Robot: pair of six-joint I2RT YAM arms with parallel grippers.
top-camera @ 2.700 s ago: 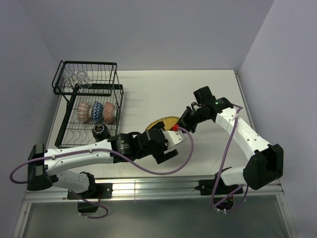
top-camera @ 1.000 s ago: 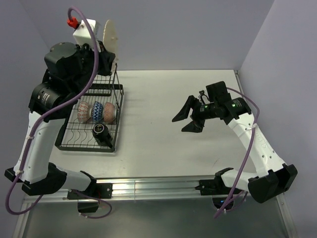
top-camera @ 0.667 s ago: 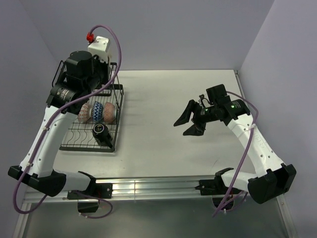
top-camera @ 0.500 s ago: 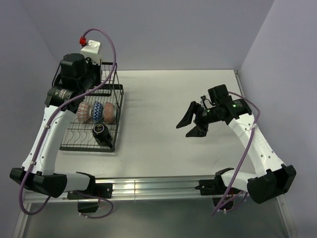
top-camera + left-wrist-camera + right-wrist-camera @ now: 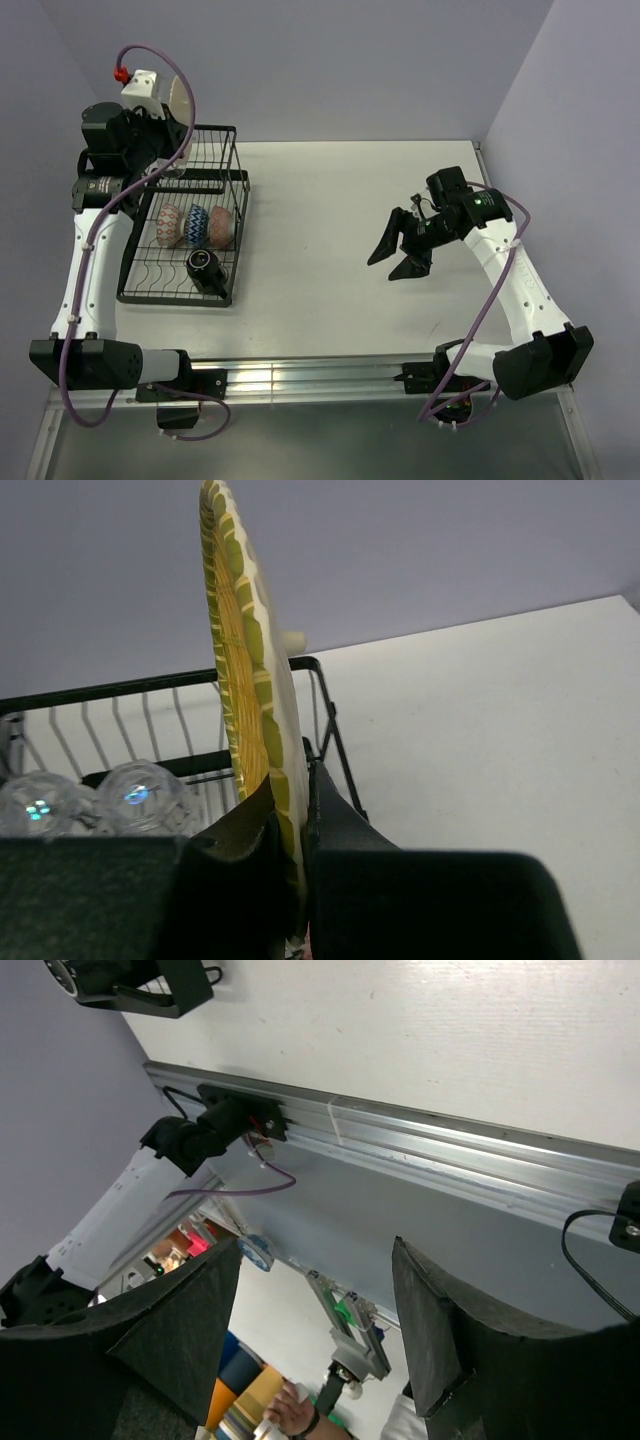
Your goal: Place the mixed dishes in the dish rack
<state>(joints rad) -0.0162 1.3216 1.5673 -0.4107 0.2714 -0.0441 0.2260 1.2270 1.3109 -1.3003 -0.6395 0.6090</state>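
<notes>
the yellow round plate with the green scalloped rim [image 5: 243, 680] is held upright, on its edge, by the left tool [image 5: 290, 792]; the two dark fingers of this tool are closed on the lower rim, one on each face, so the plate cannot swing; in the top view the plate is high in the air, above the middle of the far edge of the large black wire dish rack [image 5: 238, 215], and it touches no wire; i think it is carried on edge because the curved slot wires of the rack take a plate only in this position.

the raised upper basket already has the two small clear glasses [image 5: 138, 792], which show just left of the plate in the left wrist view; for this reason the plate should probably go down beside them and not over them; on the lower tier the three small patterned bowls [image 5: 196, 226] lean in a row, close side by side, and the dark mug [image 5: 203, 265] lies nearer to the arms; the curved wires at the left of the mug in the top view look free, so this seems a likely place for the plate.

the right tool [image 5: 394, 261] is wide open and has hold of nothing; it hangs over the white tabletop [image 5: 320, 190], well apart from the rack; i judge that it is out there to leave room for the left arm; the plate seems to be the last dish to load.
</notes>
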